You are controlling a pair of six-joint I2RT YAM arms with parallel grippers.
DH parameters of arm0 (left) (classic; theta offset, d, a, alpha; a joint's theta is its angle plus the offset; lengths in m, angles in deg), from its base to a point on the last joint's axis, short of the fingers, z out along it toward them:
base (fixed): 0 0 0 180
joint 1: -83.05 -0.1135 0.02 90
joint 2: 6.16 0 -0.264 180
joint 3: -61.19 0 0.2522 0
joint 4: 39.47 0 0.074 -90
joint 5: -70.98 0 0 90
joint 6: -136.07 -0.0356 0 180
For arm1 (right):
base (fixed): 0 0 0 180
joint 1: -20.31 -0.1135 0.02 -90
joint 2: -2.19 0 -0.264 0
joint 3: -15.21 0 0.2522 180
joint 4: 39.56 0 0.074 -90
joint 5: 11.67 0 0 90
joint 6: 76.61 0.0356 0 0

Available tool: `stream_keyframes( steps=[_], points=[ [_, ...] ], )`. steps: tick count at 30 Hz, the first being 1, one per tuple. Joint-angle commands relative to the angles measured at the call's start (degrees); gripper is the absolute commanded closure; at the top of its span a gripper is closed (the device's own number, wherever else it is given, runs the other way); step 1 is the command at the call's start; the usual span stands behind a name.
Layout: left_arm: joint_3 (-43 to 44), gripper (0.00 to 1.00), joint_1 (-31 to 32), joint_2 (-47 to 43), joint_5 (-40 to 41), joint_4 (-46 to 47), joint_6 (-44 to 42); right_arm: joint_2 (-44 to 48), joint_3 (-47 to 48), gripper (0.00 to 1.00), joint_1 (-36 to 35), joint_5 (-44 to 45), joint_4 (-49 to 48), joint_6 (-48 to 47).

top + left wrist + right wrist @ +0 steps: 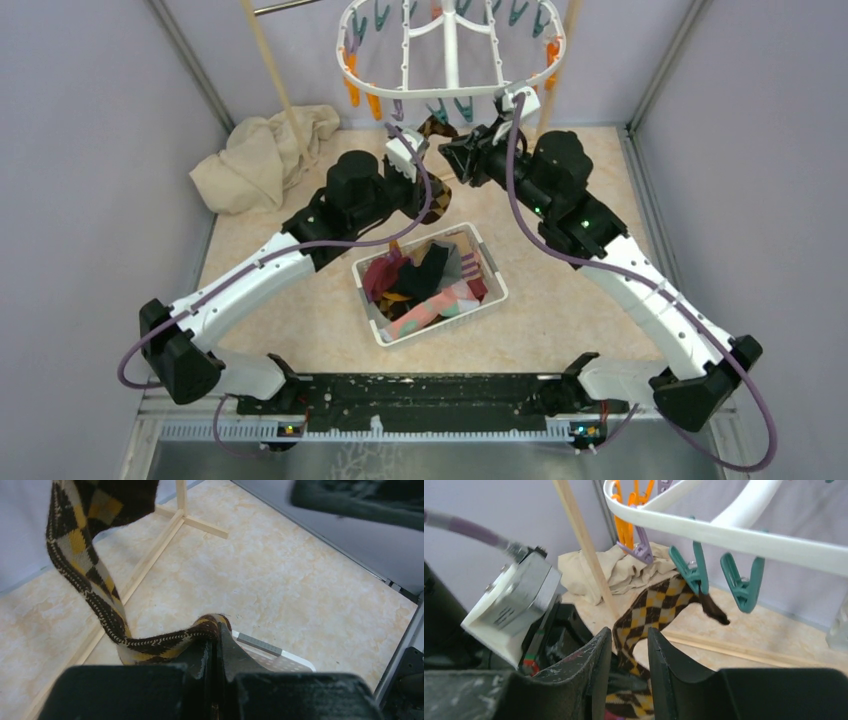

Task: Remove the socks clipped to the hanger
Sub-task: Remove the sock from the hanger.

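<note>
- The piece I am after is the brown-and-yellow argyle sock [659, 605]. It hangs from a teal peg [691, 572] on the near rim of the white hanger [455, 92]. A dark end pokes out past the peg, and the rest trails down toward the arms.
- The left gripper [216, 642] has its fingers fully closed on the sock's low end. The fabric folds over the tips and rises in a slack curve toward the peg.
- The right gripper [629, 635] has its fingers a narrow way apart, empty and clear of the sock, which passes beyond their tips. They do not press on the knit.
- I judge the sock to be light, soft and stretchy, with no stiffness to push against. It is neither fragile nor slippery, though a thin pinch on one edge could slide off.
- Pulled from the low end, I expect it to stretch a good way before the peg lets go. The plastic hanger may swing along with the pull.
- The best hold looks to be high up near the peg and across the sock's full width. The pull then goes straight into the peg's bite, down and away from its mouth.
- The other socks [425, 275] lie heaped in the white basket [446, 318] on the tabletop [560, 310] between the arms. The other pegs I can see hold nothing.
</note>
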Motion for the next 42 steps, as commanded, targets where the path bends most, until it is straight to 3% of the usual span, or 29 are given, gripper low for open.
stream_keyframes(
  steps=[1,8,17,35,42],
  points=[
    [2.66,1.00,1.50,0.05,1.09,-1.40,-1.42,-3.56,6.74,0.63,-1.48,4.37,-3.28,-2.78],
    [2.66,1.00,2.62,-1.10,1.55,-2.61,-1.82,-9.28,11.91,0.45,-1.76,6.35,-3.15,-5.58],
    [3.17,1.00,2.99,-2.73,0.80,-4.37,-2.17,-12.76,13.86,0.44,-1.88,6.64,-2.99,-5.26],
    [6.09,1.00,2.91,-7.53,7.90,-15.76,-6.00,-16.45,17.42,0.36,-0.96,5.37,-3.75,-4.49],
    [8.39,0.99,2.82,-8.54,8.05,-17.62,-5.85,-17.32,17.81,0.35,1.87,0.23,-4.04,-1.46]
  ],
)
